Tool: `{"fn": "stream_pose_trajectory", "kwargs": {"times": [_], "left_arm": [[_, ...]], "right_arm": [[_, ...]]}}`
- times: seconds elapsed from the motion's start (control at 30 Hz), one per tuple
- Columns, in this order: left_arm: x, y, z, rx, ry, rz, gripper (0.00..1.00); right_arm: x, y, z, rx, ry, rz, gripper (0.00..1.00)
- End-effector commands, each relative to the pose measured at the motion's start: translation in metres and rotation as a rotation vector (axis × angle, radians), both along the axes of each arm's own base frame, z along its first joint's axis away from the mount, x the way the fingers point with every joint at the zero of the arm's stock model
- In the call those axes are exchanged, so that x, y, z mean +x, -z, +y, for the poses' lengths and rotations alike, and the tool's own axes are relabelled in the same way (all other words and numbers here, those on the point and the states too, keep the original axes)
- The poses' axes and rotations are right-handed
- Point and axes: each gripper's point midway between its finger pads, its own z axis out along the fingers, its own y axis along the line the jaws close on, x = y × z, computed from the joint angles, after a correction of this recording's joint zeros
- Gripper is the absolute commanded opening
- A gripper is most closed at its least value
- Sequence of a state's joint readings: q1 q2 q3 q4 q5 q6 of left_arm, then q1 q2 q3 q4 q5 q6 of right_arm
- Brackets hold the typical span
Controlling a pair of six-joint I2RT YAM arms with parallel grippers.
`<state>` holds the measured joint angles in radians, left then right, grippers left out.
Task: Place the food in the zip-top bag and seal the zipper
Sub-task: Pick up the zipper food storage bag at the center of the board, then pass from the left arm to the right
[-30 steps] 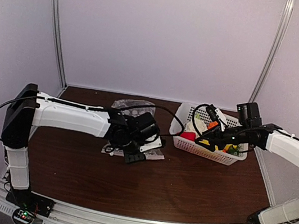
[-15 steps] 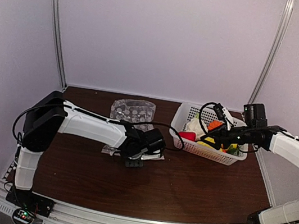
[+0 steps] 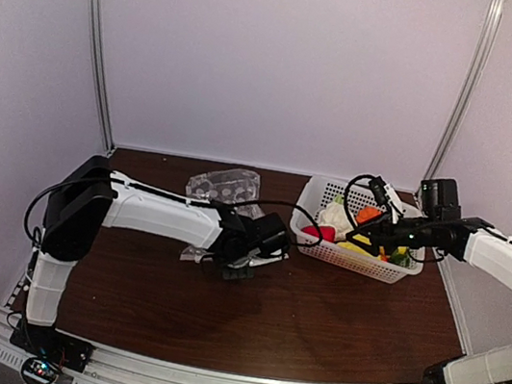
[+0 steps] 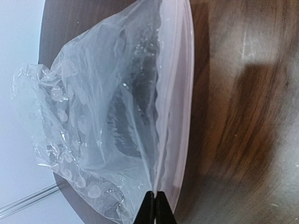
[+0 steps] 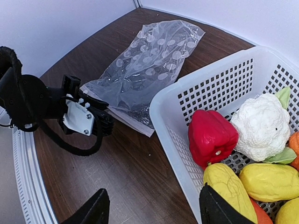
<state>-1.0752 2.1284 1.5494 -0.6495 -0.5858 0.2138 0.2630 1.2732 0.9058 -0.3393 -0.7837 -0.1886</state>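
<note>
Top cam is evenly lit and soft, walls (image 3: 277,59) washed pale lilac, posts (image 3: 100,41) bowing a bit at 9 and 3 o'clock. Left wrist cam's rough: table (image 4: 247,140) smeared with blur at 3 o'clock, sheen on the zip-top bag (image 4: 107,116), blown-out white at 9. Right wrist cam's bright and crisp.

Nothing readable here: no words, numbers or brand marks. The zip-top bag (image 5: 149,60), its edge at the closed tips of the left gripper (image 4: 154,196), is printed only with white polka dots. The basket (image 5: 219,88), just ahead of the right gripper (image 5: 154,200), shows plain perforated walls.
</note>
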Motion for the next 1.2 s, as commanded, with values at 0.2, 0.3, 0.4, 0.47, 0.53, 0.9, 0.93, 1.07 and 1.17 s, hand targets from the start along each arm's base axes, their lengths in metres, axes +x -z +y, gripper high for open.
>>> {"fn": "stream_pose_trajectory", "kwargs": {"times": [0.2, 0.3, 0.4, 0.47, 0.53, 0.9, 0.93, 1.07, 1.17], "left_arm": [[0.016, -0.12, -0.01, -0.454, -0.327, 0.017, 0.0], [0.022, -0.144, -0.007, -0.604, -0.43, 0.049, 0.0], [0.026, -0.162, -0.006, -0.766, -0.504, 0.11, 0.0], [0.027, -0.17, -0.012, -0.882, -0.506, 0.146, 0.0], [0.031, -0.175, -0.008, -0.936, -0.525, 0.141, 0.0], [0.03, -0.196, -0.013, -1.265, -0.584, 0.21, 0.0], [0.029, -0.197, -0.014, -1.281, -0.585, 0.213, 0.0], [0.028, -0.203, -0.011, -1.314, -0.59, 0.209, 0.0], [0.026, -0.204, -0.011, -1.322, -0.588, 0.217, 0.0]], "right_arm": [[0.038, -0.064, 0.002, 0.025, 0.108, -0.05, 0.68], [0.045, -0.072, 0.03, 0.035, 0.066, 0.001, 0.68], [0.047, -0.075, 0.063, 0.061, 0.011, 0.048, 0.67], [0.049, -0.07, 0.083, 0.081, 0.001, 0.114, 0.66], [0.05, -0.064, 0.099, 0.08, -0.018, 0.157, 0.65], [0.049, -0.088, 0.167, 0.206, -0.101, 0.23, 0.67], [0.052, -0.086, 0.17, 0.198, -0.085, 0.229, 0.67], [0.07, -0.064, 0.176, 0.146, -0.004, 0.252, 0.63], [0.077, -0.049, 0.18, 0.119, 0.03, 0.269, 0.61]]}}
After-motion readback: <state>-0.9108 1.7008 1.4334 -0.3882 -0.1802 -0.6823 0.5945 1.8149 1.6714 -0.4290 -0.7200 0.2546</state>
